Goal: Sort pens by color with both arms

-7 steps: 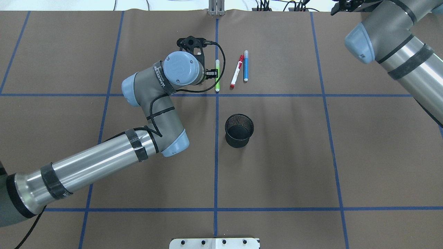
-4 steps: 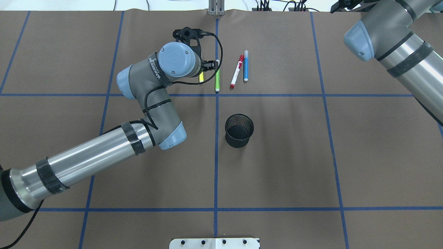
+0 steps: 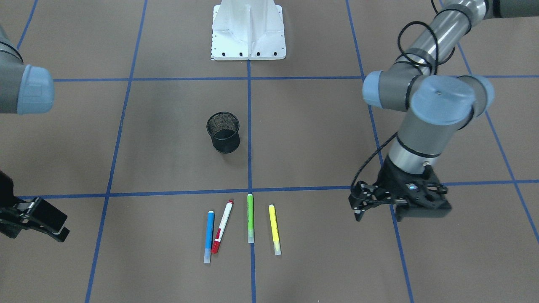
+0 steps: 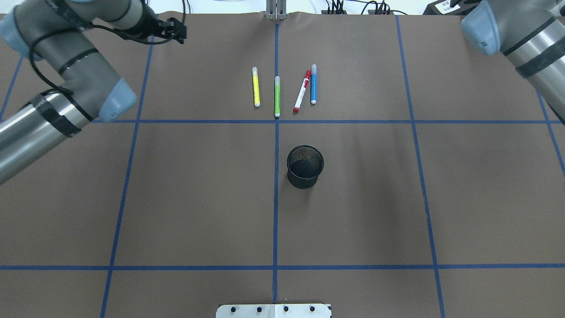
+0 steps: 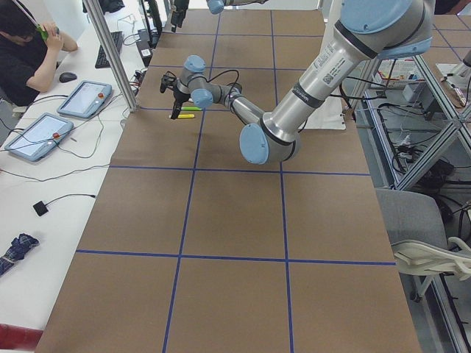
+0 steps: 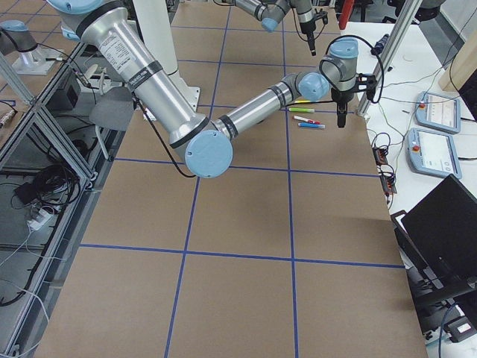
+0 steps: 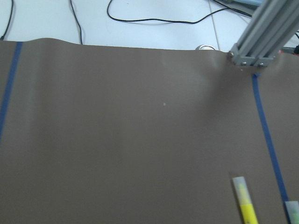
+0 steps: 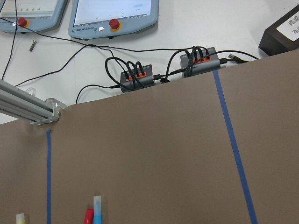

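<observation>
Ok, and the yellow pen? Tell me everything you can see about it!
The yellow pen is a slim marker with a bright yellow barrel, plastic by the look of it, and a paler, see-through cap on the end away from the robot. It lies flat on the brown paper table cover, pointing away from the robot. It is the end pen of the row, beside the green pen but not touching it. Nothing is holding it.

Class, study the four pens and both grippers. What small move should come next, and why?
Probably draw both arms back, clear of the table. Neither gripper holds a pen, since all four lie in a row, and both arms are already moving away from them.
</observation>
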Robot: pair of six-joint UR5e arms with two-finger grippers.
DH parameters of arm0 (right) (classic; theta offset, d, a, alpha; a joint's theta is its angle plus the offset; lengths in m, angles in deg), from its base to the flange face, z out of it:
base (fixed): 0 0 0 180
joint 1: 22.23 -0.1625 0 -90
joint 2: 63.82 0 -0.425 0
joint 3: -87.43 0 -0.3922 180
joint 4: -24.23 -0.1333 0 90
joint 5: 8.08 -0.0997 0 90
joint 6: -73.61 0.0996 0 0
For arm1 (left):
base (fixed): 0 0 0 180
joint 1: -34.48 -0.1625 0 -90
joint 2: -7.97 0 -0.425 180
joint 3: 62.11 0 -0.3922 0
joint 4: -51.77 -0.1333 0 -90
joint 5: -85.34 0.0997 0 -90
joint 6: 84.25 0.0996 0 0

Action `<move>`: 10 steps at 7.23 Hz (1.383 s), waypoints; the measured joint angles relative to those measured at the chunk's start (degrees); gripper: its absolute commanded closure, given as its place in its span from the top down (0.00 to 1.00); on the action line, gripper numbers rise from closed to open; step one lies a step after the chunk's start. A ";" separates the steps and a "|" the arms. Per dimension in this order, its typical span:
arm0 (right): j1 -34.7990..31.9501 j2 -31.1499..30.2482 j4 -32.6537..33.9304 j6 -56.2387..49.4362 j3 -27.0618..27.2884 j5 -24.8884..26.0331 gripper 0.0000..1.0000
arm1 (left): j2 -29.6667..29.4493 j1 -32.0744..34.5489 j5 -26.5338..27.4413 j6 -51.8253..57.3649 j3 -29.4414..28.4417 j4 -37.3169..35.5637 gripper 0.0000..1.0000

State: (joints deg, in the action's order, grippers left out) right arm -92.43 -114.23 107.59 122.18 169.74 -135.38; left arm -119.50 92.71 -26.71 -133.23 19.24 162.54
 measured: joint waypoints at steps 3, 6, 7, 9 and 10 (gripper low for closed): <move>-8.16 -3.64 11.83 -18.65 -0.06 -7.64 1.00 | 11.16 14.60 -12.95 17.64 7.22 -11.00 1.00; -14.95 -13.16 14.37 -26.53 1.61 -12.64 1.00 | 21.29 23.68 -17.07 19.28 9.33 -11.95 1.00; -16.10 -15.81 13.75 -26.73 2.50 -12.73 1.00 | 23.70 26.28 -17.55 23.87 10.14 -12.01 1.00; -16.44 -21.86 7.03 -26.79 4.70 -11.05 1.00 | 28.19 29.14 -17.91 31.85 10.77 -12.15 1.00; -16.45 -25.31 2.89 -27.07 5.08 -10.40 1.00 | 29.91 29.45 -17.99 33.06 10.85 -11.72 1.00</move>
State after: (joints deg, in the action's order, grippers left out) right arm -108.88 -139.54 110.48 95.10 174.82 -145.79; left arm -89.59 122.17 -44.70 -100.18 30.09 150.81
